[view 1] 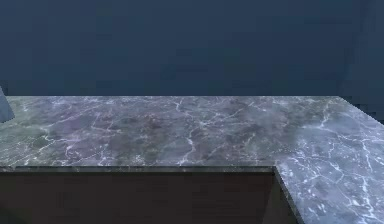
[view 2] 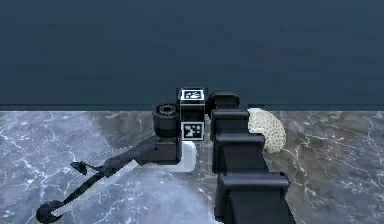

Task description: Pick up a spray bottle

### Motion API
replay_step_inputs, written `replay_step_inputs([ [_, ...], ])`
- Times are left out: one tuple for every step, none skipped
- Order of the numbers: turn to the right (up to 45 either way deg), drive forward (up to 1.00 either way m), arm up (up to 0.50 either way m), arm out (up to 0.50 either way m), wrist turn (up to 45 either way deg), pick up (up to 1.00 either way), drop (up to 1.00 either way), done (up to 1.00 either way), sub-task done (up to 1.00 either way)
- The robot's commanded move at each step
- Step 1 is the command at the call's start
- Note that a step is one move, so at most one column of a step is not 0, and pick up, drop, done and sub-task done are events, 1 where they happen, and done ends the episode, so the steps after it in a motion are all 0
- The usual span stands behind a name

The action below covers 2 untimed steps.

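Observation:
In the arm side view my arm's dark bar [view 2: 245,175] reaches out over a grey marbled countertop [view 2: 60,135]. The gripper [view 2: 62,190] points toward the view's lower left, its thin fingers [view 2: 100,166] lying over bare marble, so it holds nothing. A small white shape [view 2: 188,157] shows just under the wrist's marker squares [view 2: 192,112]; I cannot tell what it is. A pale, round, rough-textured thing [view 2: 267,130] sits on the counter right of the arm, partly hidden by it. Nothing here has the shape of a spray bottle.
The forward view shows the same marbled countertop [view 1: 150,130] running across and turning toward me at the right [view 1: 330,170], with a dark cabinet front [view 1: 130,198] below its edge. A dark blue wall [view 1: 190,45] stands behind the counter.

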Motion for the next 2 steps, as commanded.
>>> replay_step_inputs([
  [0.0,0.00,0.00,0.02,0.0,0.00,0.00,0.00,0.00],
  [0.0,0.00,0.00,0.00,45.0,0.00,0.00,0.00,0.00],
])
